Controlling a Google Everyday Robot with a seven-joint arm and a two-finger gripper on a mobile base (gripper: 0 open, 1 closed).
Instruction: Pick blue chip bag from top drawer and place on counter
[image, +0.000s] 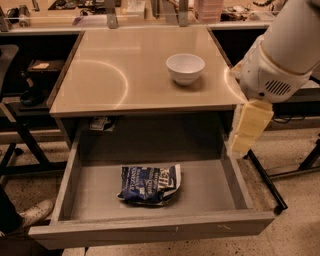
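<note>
tool (245, 134): pale yellow, hanging down from the white arm (282, 55) at the right side of the scene, just beside the right front corner of the surface and above the right wall of the top drawer
tool state: open; it holds nothing that shows
blue chip bag (150, 185): lying crumpled on the grey floor of the top drawer, near the middle and a little toward the front, white lettering facing up, well apart from the tool
top drawer (150, 231): pulled out wide below the surface, with only the bag inside
surface (115, 65): glossy beige, carrying a white bowl (185, 68) upright right of centre toward the front
shelf (60, 22): long and pale behind the surface, cluttered, with metal posts
shoe (33, 214): light-coloured, on the speckled floor at the lower left beside the drawer
</note>
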